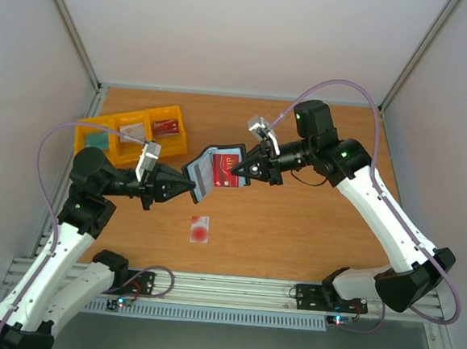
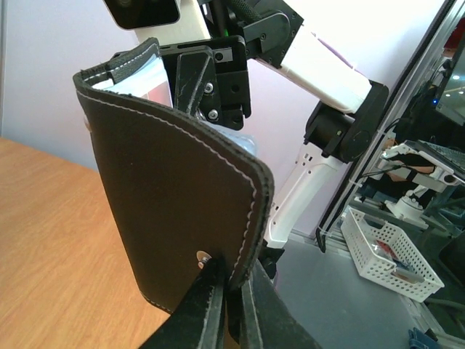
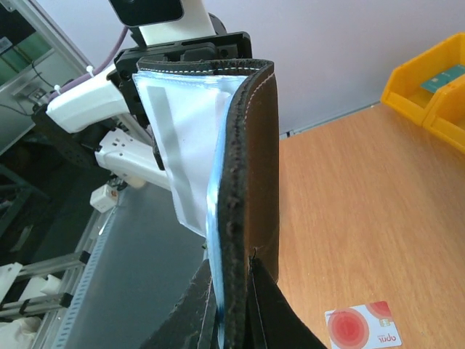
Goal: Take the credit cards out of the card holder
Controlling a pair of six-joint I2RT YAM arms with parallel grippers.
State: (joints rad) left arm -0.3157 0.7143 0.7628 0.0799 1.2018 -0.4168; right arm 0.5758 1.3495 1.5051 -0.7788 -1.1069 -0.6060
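Observation:
The black card holder (image 1: 202, 174) hangs open above the table, gripped from both sides. My left gripper (image 1: 190, 190) is shut on the rim of its left flap, and the left wrist view shows the stitched black outside (image 2: 174, 196) with my left gripper (image 2: 234, 260) pinching the edge beside a snap. My right gripper (image 1: 240, 173) is shut on the right flap, clamping the thick edge (image 3: 251, 167) between the jaws of my right gripper (image 3: 230, 260). A dark red card (image 1: 227, 168) sits in the inner pocket. A white card (image 3: 185, 138) shows in the blue lining. A white card with a red circle (image 1: 200, 229) lies on the table below.
Yellow bins (image 1: 131, 132) holding small cards stand at the back left of the wooden table (image 1: 311, 221); they also show in the right wrist view as yellow bins (image 3: 430, 83). The red-circle card (image 3: 363, 329) lies near the front edge. A white basket (image 2: 389, 254) sits off the table.

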